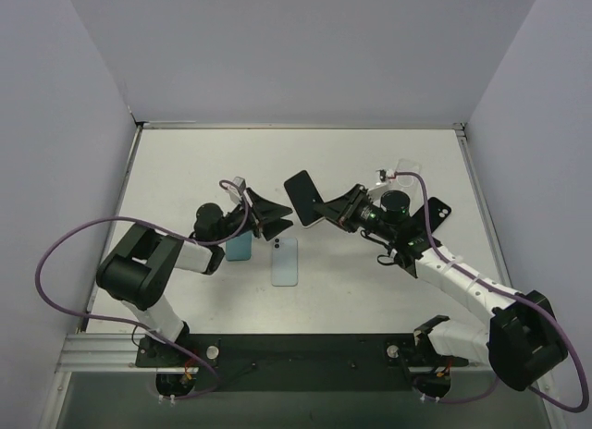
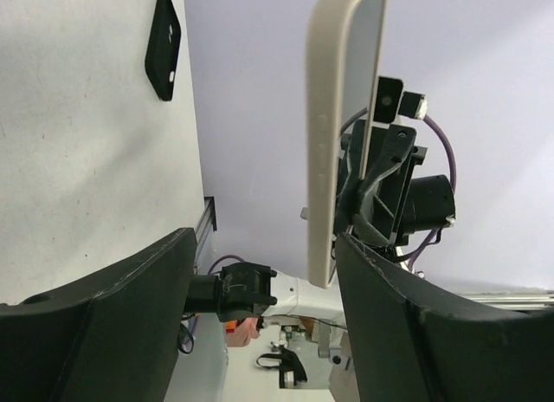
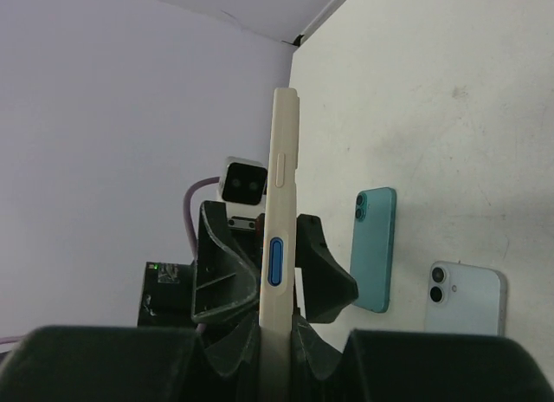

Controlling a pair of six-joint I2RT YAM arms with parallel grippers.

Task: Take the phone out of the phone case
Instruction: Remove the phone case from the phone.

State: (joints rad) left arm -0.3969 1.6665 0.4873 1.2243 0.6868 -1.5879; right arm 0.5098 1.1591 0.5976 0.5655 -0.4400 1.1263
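Lilac walls (image 1: pixel 277 50) ring a white table (image 1: pixel 176 170); right hand (image 1: pixel 326 213) grips the cased phone (image 1: pixel 300 197).

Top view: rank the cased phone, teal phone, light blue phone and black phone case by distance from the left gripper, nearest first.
1. The cased phone, in the right gripper, just right of the left gripper.
2. The teal phone, lower left, and the light blue phone, below: too close to call.
3. The black phone case, far right.
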